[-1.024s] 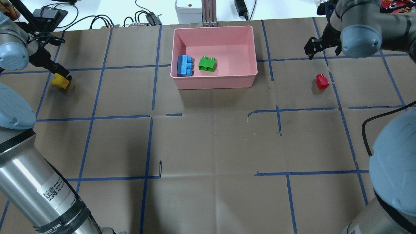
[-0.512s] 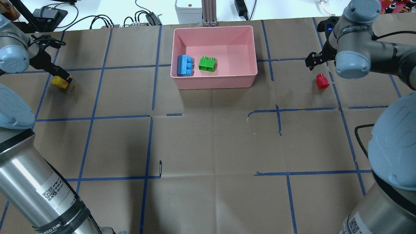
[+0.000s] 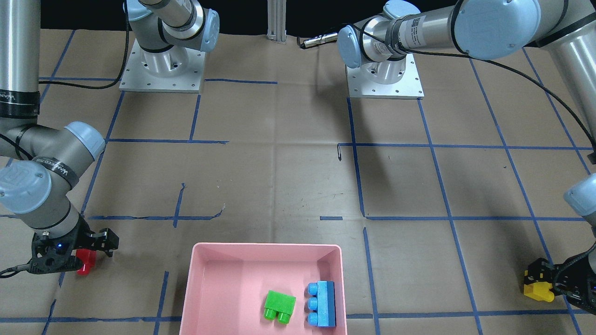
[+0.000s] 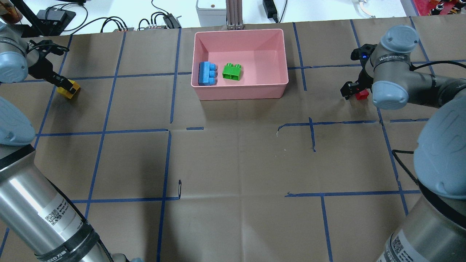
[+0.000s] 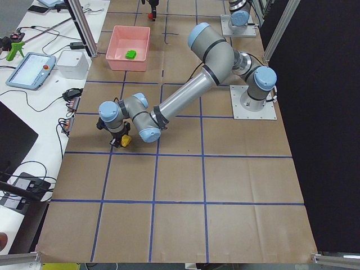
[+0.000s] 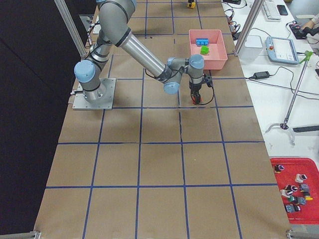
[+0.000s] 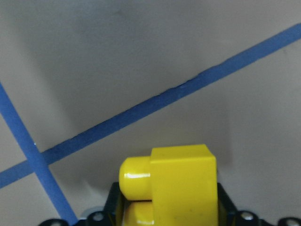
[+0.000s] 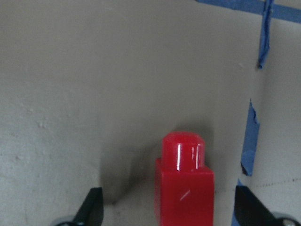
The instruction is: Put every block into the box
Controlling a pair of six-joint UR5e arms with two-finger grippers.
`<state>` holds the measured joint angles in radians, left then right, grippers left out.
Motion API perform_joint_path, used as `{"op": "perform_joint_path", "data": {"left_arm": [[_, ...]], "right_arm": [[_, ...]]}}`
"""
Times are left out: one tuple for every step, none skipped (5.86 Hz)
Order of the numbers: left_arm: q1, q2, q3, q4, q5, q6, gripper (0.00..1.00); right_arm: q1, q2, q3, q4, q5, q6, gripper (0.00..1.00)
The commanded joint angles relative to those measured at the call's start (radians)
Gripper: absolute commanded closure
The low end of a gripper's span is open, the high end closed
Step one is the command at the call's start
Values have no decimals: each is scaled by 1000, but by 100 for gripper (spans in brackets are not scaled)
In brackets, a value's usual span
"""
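The pink box stands at the table's far middle; it also shows in the front view. In it lie the light blue block and the green block. My left gripper is closing on the yellow block at the far left, low over the paper. The left wrist view shows that block between the jaws. My right gripper is open and down around the red block. In the right wrist view the red block stands between the fingers with gaps on both sides.
Brown paper with a blue tape grid covers the table. Cables and small devices and an aluminium post lie beyond the far edge. The arm bases stand on the robot's side.
My right gripper has come down from behind the red block and now straddles it. My left gripper has barely shifted at the yellow block. The blocks in the box have not moved.
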<state>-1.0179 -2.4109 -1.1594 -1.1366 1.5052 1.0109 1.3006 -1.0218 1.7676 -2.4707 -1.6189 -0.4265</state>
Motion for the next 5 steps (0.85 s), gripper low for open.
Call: {"op": "perform_joint_path", "data": {"left_arm": [[-4,34,9,-3,7,-15,80],[-10,102,9,-37,18,-32,82],[-14,195,20,-139,26,-55,83],[-59,272,38,-257,27,-154,83],[-136,288,61,-296,39,-324,83]], "right_arm": [[-6,-7,0,1,11,-6,61],[-6,-11,0,6,23,-6,93],[-10,-17,-5,6,75,-11,97],[-18,-55,-14,10,74,-26,98],[-15,-131,-55,44,64,-40,98]]}}
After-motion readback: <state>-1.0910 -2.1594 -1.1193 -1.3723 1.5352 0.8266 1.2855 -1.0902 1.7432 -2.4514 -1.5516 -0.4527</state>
